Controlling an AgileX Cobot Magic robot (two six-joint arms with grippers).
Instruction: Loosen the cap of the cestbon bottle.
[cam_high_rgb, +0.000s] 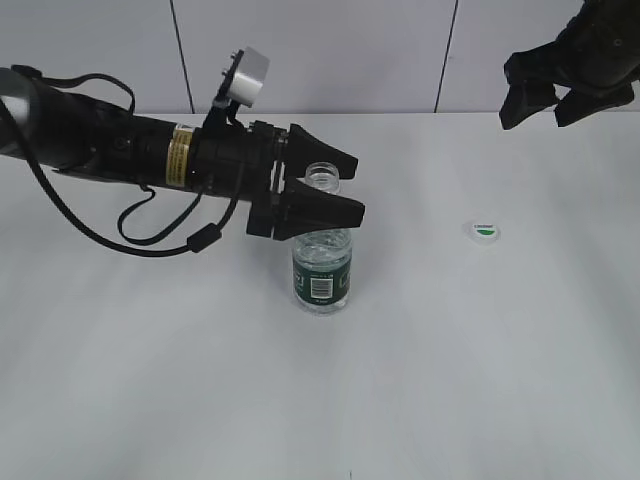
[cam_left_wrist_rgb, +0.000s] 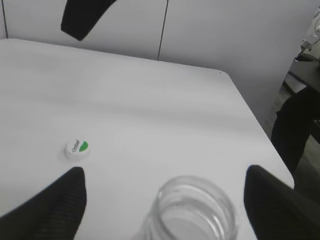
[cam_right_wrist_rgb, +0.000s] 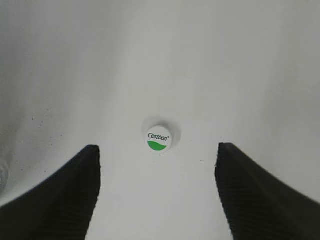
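I judge the task complete: cap (cam_high_rgb: 484, 231) lies on the surface (cam_high_rgb: 480, 370), off the bottle (cam_high_rgb: 322, 270); left claw (cam_high_rgb: 345, 187) and right claw (cam_high_rgb: 552, 100) both released.

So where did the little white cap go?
The cap lies flat on the white table, off the bottle and to its right in the exterior view, below the raised right gripper.

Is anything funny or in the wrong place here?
Yes. The cap is not on the cestbon bottle; it lies by itself on the table, off to the bottle's right. The bottle stands upright with its mouth open. Nothing is spilled.
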